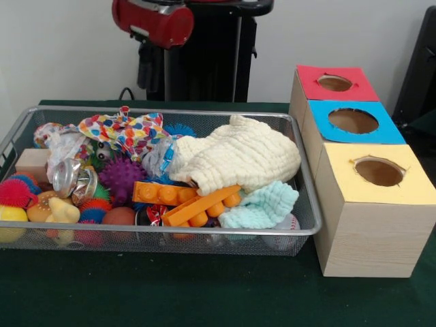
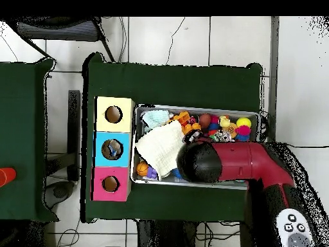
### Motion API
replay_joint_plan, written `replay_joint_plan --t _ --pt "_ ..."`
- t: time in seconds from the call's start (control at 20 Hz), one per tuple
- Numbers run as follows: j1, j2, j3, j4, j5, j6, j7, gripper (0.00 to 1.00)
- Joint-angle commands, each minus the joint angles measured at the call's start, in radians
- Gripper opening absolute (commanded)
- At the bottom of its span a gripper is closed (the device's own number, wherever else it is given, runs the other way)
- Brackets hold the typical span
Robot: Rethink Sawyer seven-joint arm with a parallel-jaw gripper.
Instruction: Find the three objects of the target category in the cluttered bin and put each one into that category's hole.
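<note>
The wire-mesh bin (image 1: 308, 178) stands on the green table, full of toys and cloths; it also shows in the overhead view (image 2: 193, 107). One piece of see-through wrinkly plastic (image 1: 157, 159) lies mid-bin, against the left edge of a cream cloth (image 1: 238, 155). I cannot pick out other plastic pieces. The light-blue-topped hole (image 1: 353, 120) is the middle of three boxes beside the bin; in the overhead view (image 2: 112, 148) something pale shows inside it. The red arm (image 2: 244, 164) and its black gripper show, reaching over the bin's robot side. The gripper itself shows in both views.
A red-topped hole (image 1: 334, 82) and a yellow-topped hole (image 1: 379, 172) flank the blue one. The bin also holds orange bricks (image 1: 184, 201), a purple spiky ball (image 1: 121, 176), a crushed shiny can (image 1: 68, 177), a mint cloth (image 1: 262, 206) and a dotted cloth (image 1: 122, 131).
</note>
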Motion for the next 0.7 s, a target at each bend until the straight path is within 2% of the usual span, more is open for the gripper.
replay_joint_plan --t 0.05,0.1,0.15,0.2,0.45,0.6,0.7 --pt "0.035 0.02 -0.003 0.101 0.023 -0.044 0.02 0.0" --pt "0.038 0.026 -0.007 0.09 -0.003 -0.053 -0.002 0.0" --pt "0.021 0.034 0.009 0.095 0.002 -0.06 -0.029 0.0" --pt "0.019 0.043 0.012 0.095 0.004 -0.048 -0.048 1.0" --pt "-0.017 0.075 0.042 0.101 -0.005 -0.116 -0.076 1.0" --pt "-0.01 0.112 0.026 0.076 0.001 -0.133 -0.035 1.0" --pt "-0.006 0.128 0.018 0.067 -0.02 -0.177 -0.025 1.0"
